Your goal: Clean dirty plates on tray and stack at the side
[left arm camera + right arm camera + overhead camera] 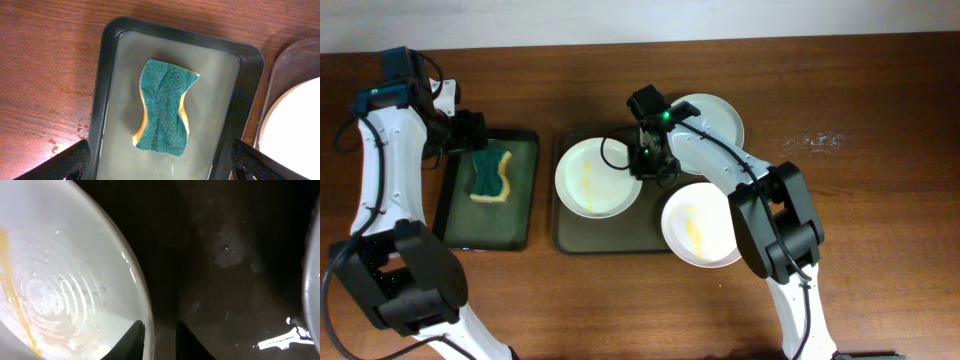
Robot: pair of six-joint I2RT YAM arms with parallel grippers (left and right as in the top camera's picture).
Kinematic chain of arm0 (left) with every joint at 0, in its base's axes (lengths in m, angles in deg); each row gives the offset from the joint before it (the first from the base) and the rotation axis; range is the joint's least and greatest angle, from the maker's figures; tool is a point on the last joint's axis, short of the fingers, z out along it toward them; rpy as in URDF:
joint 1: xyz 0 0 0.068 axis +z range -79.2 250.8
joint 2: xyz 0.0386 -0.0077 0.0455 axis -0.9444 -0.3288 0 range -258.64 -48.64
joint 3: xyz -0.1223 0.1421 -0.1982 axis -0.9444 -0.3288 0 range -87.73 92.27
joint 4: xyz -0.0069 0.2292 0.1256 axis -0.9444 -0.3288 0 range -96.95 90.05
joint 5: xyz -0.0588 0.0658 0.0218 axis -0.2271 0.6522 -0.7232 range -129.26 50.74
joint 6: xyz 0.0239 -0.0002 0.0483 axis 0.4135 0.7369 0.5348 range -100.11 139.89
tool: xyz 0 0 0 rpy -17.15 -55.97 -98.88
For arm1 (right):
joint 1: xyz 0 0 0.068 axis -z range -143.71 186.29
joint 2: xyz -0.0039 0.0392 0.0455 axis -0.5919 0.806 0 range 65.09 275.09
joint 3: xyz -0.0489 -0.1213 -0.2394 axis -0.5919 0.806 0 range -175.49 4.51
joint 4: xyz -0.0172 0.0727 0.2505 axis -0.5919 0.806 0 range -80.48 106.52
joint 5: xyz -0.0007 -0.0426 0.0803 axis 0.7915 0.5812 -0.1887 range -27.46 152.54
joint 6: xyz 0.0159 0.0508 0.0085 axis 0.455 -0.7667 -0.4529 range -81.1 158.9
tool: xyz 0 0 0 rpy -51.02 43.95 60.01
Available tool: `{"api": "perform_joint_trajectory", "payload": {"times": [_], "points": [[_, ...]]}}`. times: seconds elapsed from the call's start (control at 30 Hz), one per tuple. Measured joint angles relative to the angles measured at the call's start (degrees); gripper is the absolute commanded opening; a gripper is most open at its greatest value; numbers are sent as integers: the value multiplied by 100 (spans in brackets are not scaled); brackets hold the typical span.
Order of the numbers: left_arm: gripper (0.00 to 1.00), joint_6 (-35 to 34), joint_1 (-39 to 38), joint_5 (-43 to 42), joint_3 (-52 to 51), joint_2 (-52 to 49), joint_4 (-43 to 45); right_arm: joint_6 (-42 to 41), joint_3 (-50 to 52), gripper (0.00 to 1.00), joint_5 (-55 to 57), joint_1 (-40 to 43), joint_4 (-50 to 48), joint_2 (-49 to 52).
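Right tool (159, 330) straddles smeared plate (65, 270) rim, clamp uncertain; left tool (160, 162) apart. Overhead shows tray (610, 237), long axis left-right.

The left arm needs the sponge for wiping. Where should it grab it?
Grip the sponge across its narrow waist, coming straight down from above. It lies flat, green side up, in the small tray. Its long sides curve inward at the middle, so a pinch there should seat well and stay clear of the rim.

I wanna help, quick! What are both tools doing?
Left tool: open, empty, above wavy green sponge.
Right tool: narrow gap, beside smeared round white plate; grip cannot be told.
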Motion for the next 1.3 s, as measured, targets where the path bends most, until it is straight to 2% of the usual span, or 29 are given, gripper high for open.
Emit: {"api": "perform_joint_trajectory", "payload": {"times": [0.03, 0.1, 0.37, 0.57, 0.63, 0.83, 0.93, 1.0, 1.07, 1.13, 1.2, 1.23, 1.3], "points": [[79, 2, 0, 0, 0, 0, -22, -24, 11, 4, 2, 0, 4, 0], [69, 20, 0, 0, 0, 0, -35, -37, 70, 4, -4, 0, -59, 0], [68, 498, 0, -17, -11, -55, -31, -87, 221, 4, -35, 2, -326, -28], [62, 754, 0, -26, -22, -966, -22, -87, 234, 4, -33, 2, -332, -37], [52, 798, 0, -142, -31, -1314, -22, -90, 236, 4, -33, 2, -332, -39], [38, 715, -11, -304, -57, -1502, -122, -87, 238, 4, -33, 2, -323, -39], [37, 675, -11, -319, -57, -1502, -120, -87, 238, 4, -33, 2, -323, -39], [29, 658, -11, -319, -57, -1512, -76, -87, 238, 4, -33, 2, -323, -39], [10, 610, -11, -321, -55, -1596, -17, -92, 238, 4, -33, 2, -321, -39], [2, 573, -11, -348, -55, -1683, 13, -90, 238, 5, -33, 2, -321, -39], [0, 540, -11, -367, -55, -1694, 44, -90, 238, 5, -33, 2, -321, -39], [0, 503, -11, -369, -55, -1694, 50, -90, 238, 11, -33, 2, -321, -39], [0, 437, -11, -382, -46, -1694, 37, -72, 238, 15, -20, 2, -313, -39]]}}
